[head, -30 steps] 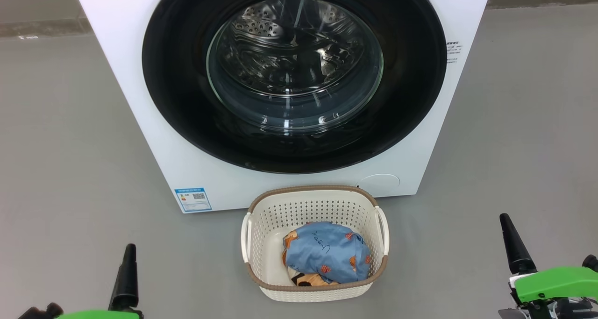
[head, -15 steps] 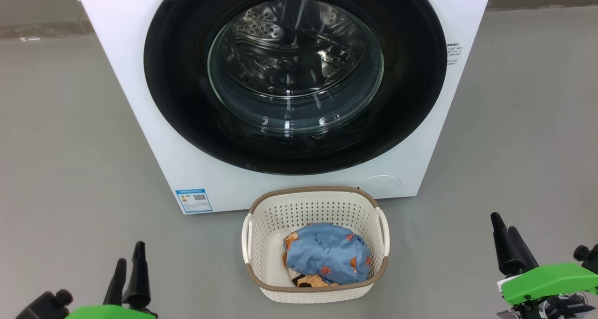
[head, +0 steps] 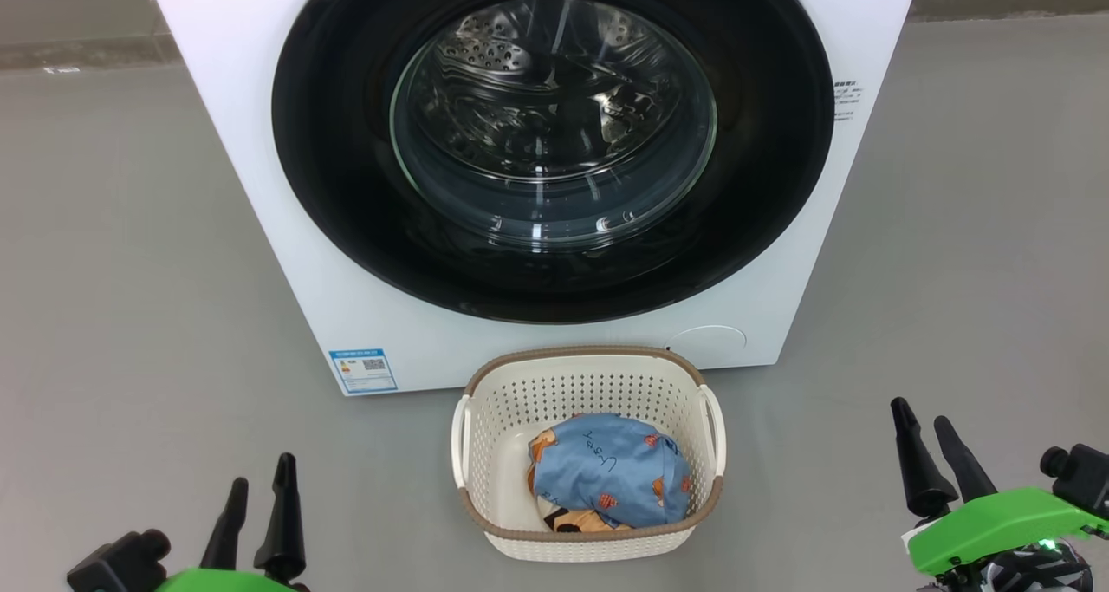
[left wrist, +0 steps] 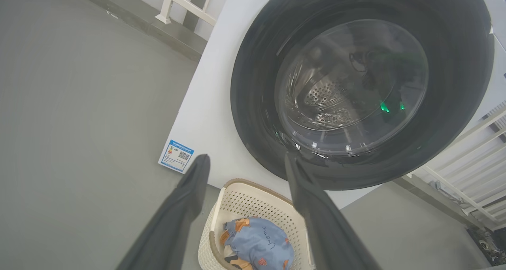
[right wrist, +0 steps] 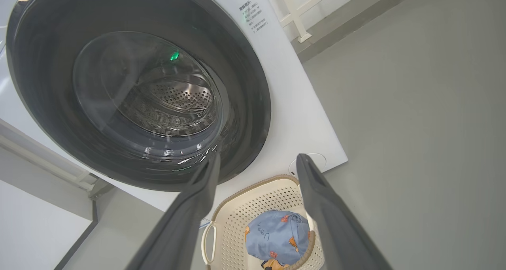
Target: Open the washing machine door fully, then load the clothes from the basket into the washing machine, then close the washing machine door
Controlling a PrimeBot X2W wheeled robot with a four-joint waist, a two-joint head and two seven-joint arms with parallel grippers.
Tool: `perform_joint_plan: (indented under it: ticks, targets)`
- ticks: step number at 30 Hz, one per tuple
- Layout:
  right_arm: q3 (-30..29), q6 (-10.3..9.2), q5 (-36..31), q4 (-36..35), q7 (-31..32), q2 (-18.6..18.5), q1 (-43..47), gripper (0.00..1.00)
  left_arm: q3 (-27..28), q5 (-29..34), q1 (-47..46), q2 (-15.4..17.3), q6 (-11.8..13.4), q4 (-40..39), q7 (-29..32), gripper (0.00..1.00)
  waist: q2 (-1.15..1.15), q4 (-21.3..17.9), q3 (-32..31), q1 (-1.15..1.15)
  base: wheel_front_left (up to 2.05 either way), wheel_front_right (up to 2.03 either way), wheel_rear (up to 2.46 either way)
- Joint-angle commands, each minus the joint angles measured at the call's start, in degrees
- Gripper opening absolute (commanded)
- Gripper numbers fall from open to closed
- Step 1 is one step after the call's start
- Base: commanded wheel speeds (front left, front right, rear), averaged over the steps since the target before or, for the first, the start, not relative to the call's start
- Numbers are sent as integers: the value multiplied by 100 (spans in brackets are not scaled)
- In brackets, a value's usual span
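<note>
The white washing machine (head: 303, 254) stands ahead on the floor, its round black washing machine door (head: 346, 219) shut against the front. Just before it sits the cream basket (head: 485, 419) holding the light blue clothes (head: 611, 471). My left gripper (head: 260, 475) is open at the lower left, well above the floor, left of the basket. Open too, my right gripper (head: 923, 419) hovers at the lower right, right of the basket. The left wrist view shows the door (left wrist: 253, 104), basket (left wrist: 253, 201) and clothes (left wrist: 259, 242) beyond its open fingers (left wrist: 182, 206). The right wrist view shows the door (right wrist: 43, 104), basket (right wrist: 245, 214) and clothes (right wrist: 276, 232).
Grey floor (head: 130, 271) spreads on both sides of the machine. A blue label (head: 362, 370) marks the machine's lower left corner. White railing (left wrist: 466, 159) stands beside the machine, and a low ledge (head: 78, 50) runs along the back.
Both grippers have drifted inward toward the basket, and each now shows two spread fingers where one showed before. The door, basket and clothes have not moved.
</note>
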Motion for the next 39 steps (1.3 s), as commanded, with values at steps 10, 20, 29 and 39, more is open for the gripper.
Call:
perform_joint_plan:
  ticks: [10, 20, 29, 39]
  targets:
    - [158, 25, -860, -180, -102, -105, -41, 100, -40, 741, -186, 166, 108, 15, -235, 100, 0, 43, 10, 0, 0, 0, 0]
    - [159, 27, -1579, -204, -178, -133, 2, 100, -153, 1319, -171, 193, 191, 94, -404, 100, 0, 73, -7, 0, 0, 0, 0]
    - [189, 29, -2138, -263, -244, -170, 56, 100, -229, 1731, -176, 211, 234, 199, -540, 100, 0, 84, -47, 0, 0, 0, 0]
    - [216, 31, -2845, -331, -314, -179, 55, 100, -262, 2169, -230, 261, 311, 337, -696, 100, 0, 93, -76, 0, 0, 0, 0]
